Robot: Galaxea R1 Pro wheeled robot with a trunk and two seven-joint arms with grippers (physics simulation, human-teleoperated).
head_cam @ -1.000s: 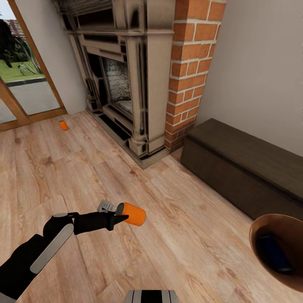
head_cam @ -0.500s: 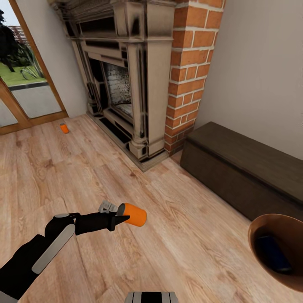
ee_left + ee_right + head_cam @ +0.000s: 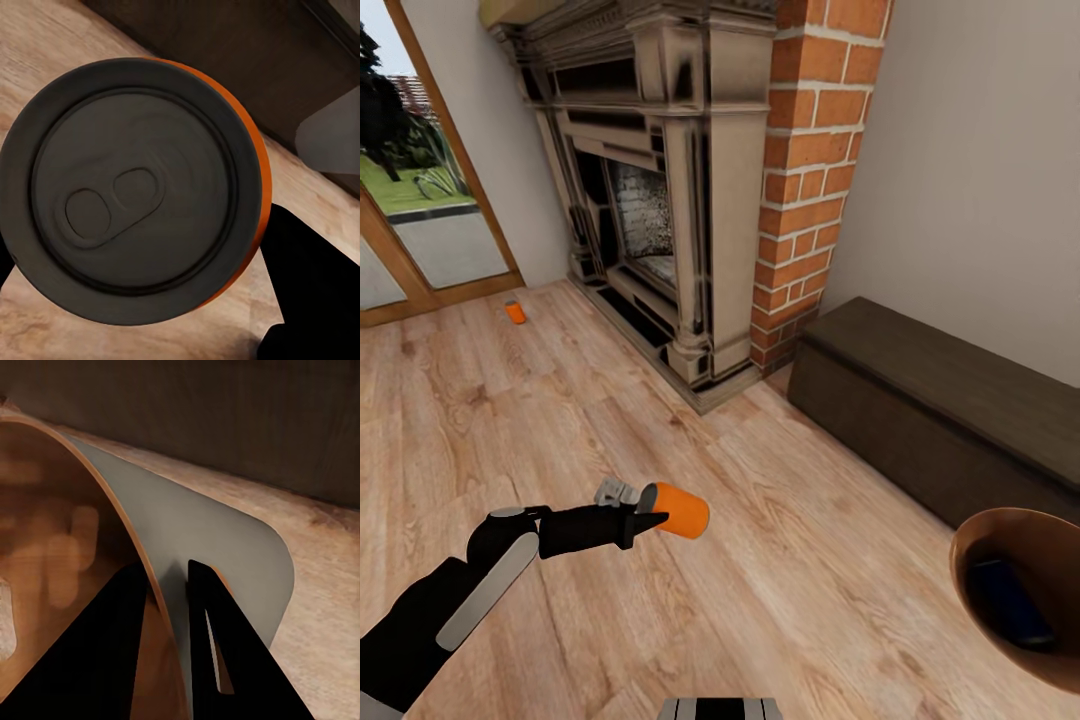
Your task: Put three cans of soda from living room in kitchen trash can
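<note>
Light wood floor (image 3: 830, 560) runs to the brick fireplace (image 3: 690, 200); one orange can (image 3: 514, 312) stands by the glass door, left gripper (image 3: 645, 512) pinches another orange can (image 3: 678, 509), right gripper (image 3: 169, 585) clamps the trash can (image 3: 1015, 520) rim, blue can (image 3: 1010, 600) inside

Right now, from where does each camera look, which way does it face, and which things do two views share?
Head view: high on the robot, facing forward and down at the floor; left arm shows.
Left wrist view: along the left gripper, onto the held orange can.
Right wrist view: along the right gripper, clamped on the bin wall.
Shared: orange can and bin also show from the head.
</note>
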